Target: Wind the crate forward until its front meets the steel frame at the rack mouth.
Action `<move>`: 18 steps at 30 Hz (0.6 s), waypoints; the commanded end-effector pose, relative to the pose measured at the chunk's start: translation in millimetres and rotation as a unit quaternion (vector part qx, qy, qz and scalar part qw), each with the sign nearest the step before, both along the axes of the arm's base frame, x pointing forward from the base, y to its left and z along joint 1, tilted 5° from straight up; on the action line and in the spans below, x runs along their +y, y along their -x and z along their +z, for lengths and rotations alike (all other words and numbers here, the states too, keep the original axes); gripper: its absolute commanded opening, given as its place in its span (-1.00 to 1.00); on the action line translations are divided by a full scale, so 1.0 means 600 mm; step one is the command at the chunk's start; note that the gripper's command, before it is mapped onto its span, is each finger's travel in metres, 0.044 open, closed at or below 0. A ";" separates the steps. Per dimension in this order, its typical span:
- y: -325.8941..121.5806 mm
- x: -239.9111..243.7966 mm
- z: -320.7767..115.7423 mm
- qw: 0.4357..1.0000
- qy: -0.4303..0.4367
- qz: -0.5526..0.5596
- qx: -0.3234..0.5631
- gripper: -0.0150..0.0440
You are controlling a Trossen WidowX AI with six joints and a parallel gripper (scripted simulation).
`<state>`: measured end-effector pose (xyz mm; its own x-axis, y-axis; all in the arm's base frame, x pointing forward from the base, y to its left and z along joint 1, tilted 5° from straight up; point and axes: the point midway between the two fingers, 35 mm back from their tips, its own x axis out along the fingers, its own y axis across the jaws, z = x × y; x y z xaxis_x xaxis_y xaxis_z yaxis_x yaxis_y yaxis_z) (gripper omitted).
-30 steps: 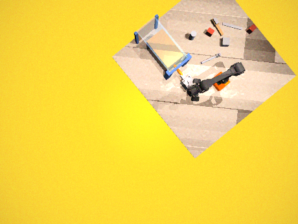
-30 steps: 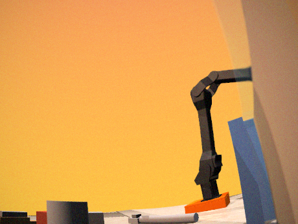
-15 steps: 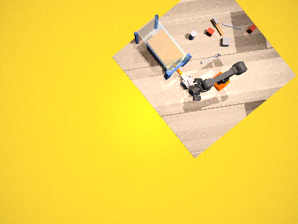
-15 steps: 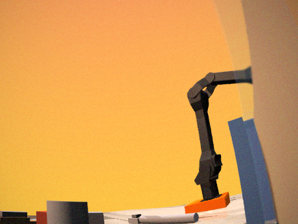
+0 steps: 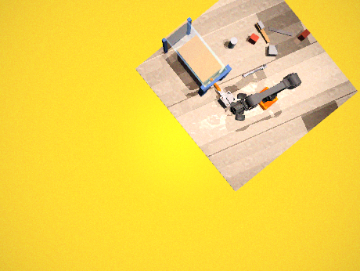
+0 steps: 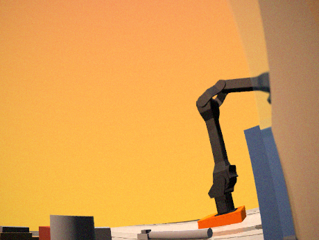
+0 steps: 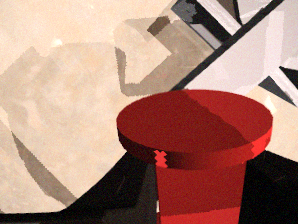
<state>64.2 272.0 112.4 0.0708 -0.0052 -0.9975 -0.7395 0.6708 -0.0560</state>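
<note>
The tan crate (image 5: 200,59) sits inside the clear-panelled cubby, behind the blue frame bar (image 5: 223,75) at its mouth. A narrow strip shows between its front and the bar; contact cannot be judged. An orange strap (image 5: 217,86) runs from under the bar to the pale grey winch (image 5: 225,98) (image 7: 225,75). My gripper (image 5: 239,106) (image 7: 200,192) points down beside the winch, shut on a red round-topped knob (image 7: 195,117) that looks like the winch handle's grip. The crank below it and the key in the hole are hidden. In the exterior view the gripper is not clearly visible.
A grey rod-like tool (image 5: 254,70) (image 6: 180,234) lies between cubby and arm base (image 5: 268,103) (image 6: 222,220). Farther back are a grey cylinder (image 5: 233,42) (image 6: 72,227), a red cube (image 5: 253,38), an orange-handled tool (image 5: 264,35), a grey block (image 5: 271,50), a thin rod (image 5: 280,31) and a red block (image 5: 304,34).
</note>
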 end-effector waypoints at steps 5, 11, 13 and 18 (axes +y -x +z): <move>0.001 -0.028 -0.004 1.000 0.015 0.000 0.003 -0.49; 0.000 -0.038 -0.003 1.000 0.015 0.000 0.003 -0.49; -0.001 -0.042 -0.003 1.000 0.015 0.000 0.003 -0.49; -0.012 -0.076 -0.002 1.000 0.016 0.000 0.002 -0.49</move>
